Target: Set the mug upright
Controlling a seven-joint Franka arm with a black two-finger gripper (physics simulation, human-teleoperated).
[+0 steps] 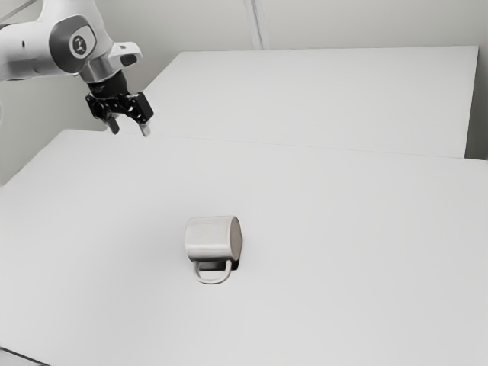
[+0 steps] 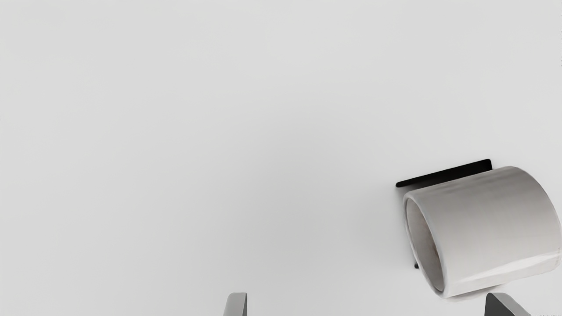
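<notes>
My gripper (image 1: 130, 131) hangs in the air at the exterior view's upper left, well apart from the mug. Its fingers stand wide apart with nothing between them. The pale mug (image 1: 208, 238) lies on its side on the table, its mouth facing the exterior view's right and its handle toward that view's bottom edge. In the wrist view, my gripper (image 2: 366, 303) is open, and the mug (image 2: 487, 228) lies beyond one fingertip, its hollow opening visible. The handle is hidden in the wrist view.
The white tabletop (image 1: 343, 252) carries the mug and a flat black object partly under it. Another white surface (image 1: 328, 95) extends behind, near the back wall. A dark line crosses the exterior view's lower left corner.
</notes>
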